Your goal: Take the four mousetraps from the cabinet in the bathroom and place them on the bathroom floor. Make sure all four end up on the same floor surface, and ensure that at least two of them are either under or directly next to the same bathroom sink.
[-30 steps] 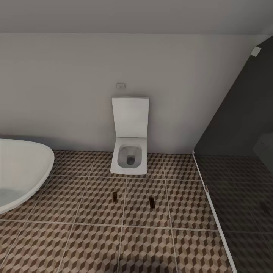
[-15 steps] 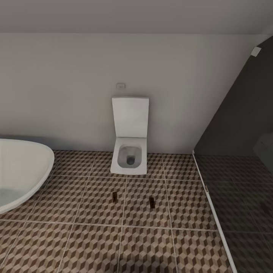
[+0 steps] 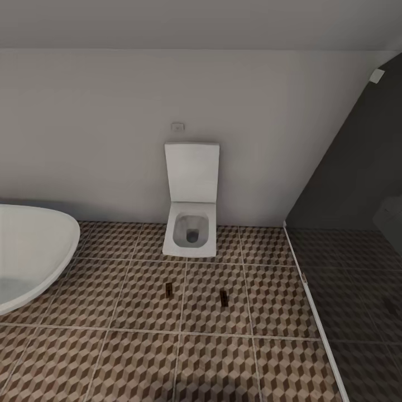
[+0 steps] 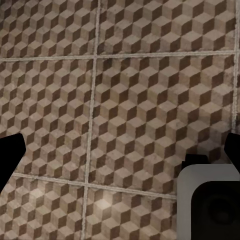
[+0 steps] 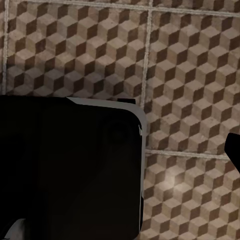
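Mousetraps (image 3: 168,288) (image 3: 224,297) on bathroom floor (image 3: 139,357) | before toilet (image 3: 191,218); bathtub (image 3: 30,251) left

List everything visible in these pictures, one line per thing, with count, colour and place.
mousetraps: two, small and dark, on the floor in front of the toilet, apart, one left of the other.
toilet: one, white, lid up, against the back wall.
wall plate: one, white, above the toilet.
bathtub: one, white, at the left edge.
floor: brown-and-beige cube-pattern tiles, light grout.
wall: white, behind the toilet.
dark panel: one, grey, at the right.
left gripper: dark fingertips at the wrist view's edges, wide apart over tiles.
right gripper: one dark fingertip over tiles; state unclear.
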{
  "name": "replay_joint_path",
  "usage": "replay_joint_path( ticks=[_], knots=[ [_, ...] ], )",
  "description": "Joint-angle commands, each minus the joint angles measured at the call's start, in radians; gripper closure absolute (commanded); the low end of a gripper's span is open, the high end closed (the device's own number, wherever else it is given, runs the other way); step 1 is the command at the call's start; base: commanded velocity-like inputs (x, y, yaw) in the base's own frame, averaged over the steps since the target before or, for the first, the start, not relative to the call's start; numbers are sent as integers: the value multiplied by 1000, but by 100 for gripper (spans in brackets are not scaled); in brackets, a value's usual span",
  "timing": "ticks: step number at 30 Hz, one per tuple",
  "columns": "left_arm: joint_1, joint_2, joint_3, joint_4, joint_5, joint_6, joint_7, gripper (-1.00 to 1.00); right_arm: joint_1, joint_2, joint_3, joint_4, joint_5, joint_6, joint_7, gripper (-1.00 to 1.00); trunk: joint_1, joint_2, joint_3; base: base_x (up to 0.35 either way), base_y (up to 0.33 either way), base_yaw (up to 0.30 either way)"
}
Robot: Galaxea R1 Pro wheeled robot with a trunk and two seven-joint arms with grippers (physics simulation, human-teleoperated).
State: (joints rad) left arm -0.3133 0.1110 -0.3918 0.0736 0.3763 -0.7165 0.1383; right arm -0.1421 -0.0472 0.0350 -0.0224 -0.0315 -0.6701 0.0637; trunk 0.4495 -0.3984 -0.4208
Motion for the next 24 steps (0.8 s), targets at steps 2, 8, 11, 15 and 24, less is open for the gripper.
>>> replay_joint_path(
  ticks=[2,8,11,15,24],
  knots=[
    [-1,-1,-9,3,3,-4,4,-100,-1,0,3,1,-4,-3,4,-100,0,-2,-1,0,0,0],
    [-1,-1,-9,3,3,-4,4,-100,-1,0,3,1,-4,-3,4,-100,0,-2,-1,0,0,0],
    [-1,-1,-9,3,3,-4,4,-100,-1,0,3,1,-4,-3,4,-100,0,-2,-1,0,0,0],
    [-1,-1,-9,3,3,-4,4,-100,-1,0,3,1,-4,-3,4,-100,0,-2,-1,0,0,0],
    [-1,-1,-9,3,3,-4,4,-100,-1,0,3,1,-4,-3,4,-100,0,-2,-1,0,0,0]
  ],
)
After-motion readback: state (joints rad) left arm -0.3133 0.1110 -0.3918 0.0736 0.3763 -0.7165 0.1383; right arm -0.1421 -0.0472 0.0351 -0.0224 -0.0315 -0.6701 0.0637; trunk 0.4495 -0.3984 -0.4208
